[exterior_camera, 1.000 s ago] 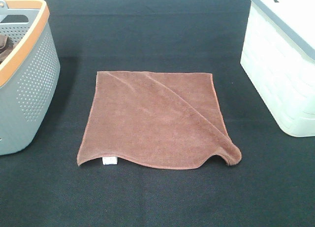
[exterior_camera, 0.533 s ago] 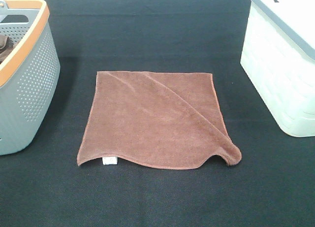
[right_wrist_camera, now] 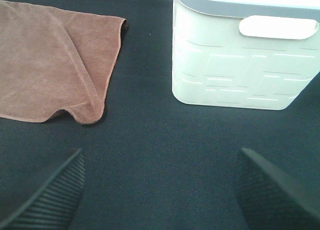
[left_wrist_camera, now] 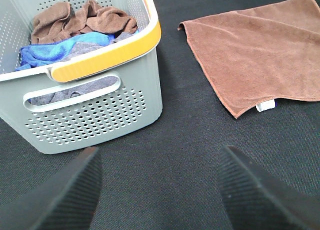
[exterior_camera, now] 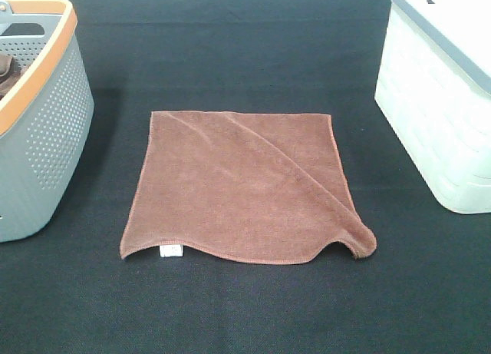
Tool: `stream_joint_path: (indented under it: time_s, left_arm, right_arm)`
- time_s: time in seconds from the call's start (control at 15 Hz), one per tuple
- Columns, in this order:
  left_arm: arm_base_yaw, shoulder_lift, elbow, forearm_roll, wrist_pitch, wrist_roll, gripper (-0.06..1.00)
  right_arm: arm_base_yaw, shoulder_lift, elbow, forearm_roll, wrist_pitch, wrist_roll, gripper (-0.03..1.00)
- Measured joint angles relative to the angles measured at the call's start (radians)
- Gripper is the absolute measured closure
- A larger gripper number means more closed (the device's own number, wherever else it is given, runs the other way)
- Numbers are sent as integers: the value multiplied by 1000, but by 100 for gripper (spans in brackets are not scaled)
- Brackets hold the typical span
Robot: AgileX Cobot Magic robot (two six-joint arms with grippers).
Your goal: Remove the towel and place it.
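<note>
The reddish-brown towel [exterior_camera: 242,189] lies spread on the black table [exterior_camera: 245,54], its near right corner folded up and a small white tag [exterior_camera: 170,250] at its near left corner. The left wrist view shows the towel [left_wrist_camera: 260,50] and tag [left_wrist_camera: 265,106] beyond my left gripper [left_wrist_camera: 160,190], which hangs open over bare table near the grey basket [left_wrist_camera: 95,115]. My right gripper [right_wrist_camera: 160,190] is open too, above bare table between the towel [right_wrist_camera: 50,65] and the white bin [right_wrist_camera: 240,65]. Neither gripper appears in the exterior high view.
A grey perforated basket [exterior_camera: 46,131] with an orange rim stands at the left edge, holding bunched brown cloth [left_wrist_camera: 80,18] and blue cloth [left_wrist_camera: 65,45]. A white bin [exterior_camera: 437,100] with a grey rim stands at the right. Black table surrounds the towel.
</note>
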Motion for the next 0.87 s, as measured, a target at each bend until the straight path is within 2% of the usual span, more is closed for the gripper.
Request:
stream_joint_path:
  time_s: [0.87]
  left_arm:
    - [-3, 0, 0, 0, 0, 0, 30]
  right_arm:
    - [0, 0, 0, 0, 0, 0, 20]
